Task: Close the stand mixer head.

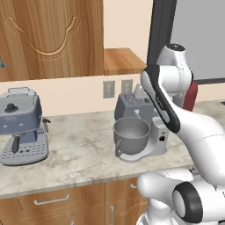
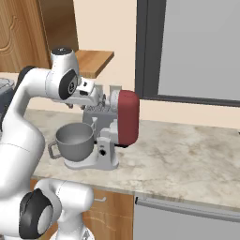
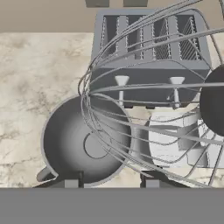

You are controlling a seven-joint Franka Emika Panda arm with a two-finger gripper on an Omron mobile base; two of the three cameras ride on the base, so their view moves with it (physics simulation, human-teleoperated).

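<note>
Tilted up and back on its hinge: the mixer head (image 2: 127, 117), dark red, standing nearly upright above the grey mixer base (image 2: 105, 152) on the marble counter (image 2: 187, 164). Just left of the base, seated on its foot, the steel bowl (image 2: 74, 139), open and unfilled. Directly behind, against the wall, a boxy grey toaster (image 3: 148, 39). Well apart at the counter's far left, a blue-grey espresso machine (image 1: 21, 125).

Reaching in from the left in the right base view, the white arm, its wrist level with the raised head and close against the head's bowl-facing side. Hard up against the hand camera, the wire whisk (image 3: 144, 100), loops fanning across the bowl and toaster below. At the bottom of that view, two dark fingertips (image 3: 72, 180) set well apart, nothing between them: gripper (image 3: 111, 181) released. Contact between hand and head: cannot be told from these angles.

Step in hand, by the look of it: the approach, with the head fully open and closing not yet begun. Next move likely to call for getting onto the upper, outer face of the housing and pressing it forward and down about the rear hinge until the whisk drops into the bowl. Risk to mind: snagging fingers in the whisk wires, or shoving the whole mixer along the counter instead of turning the hinge.
</note>
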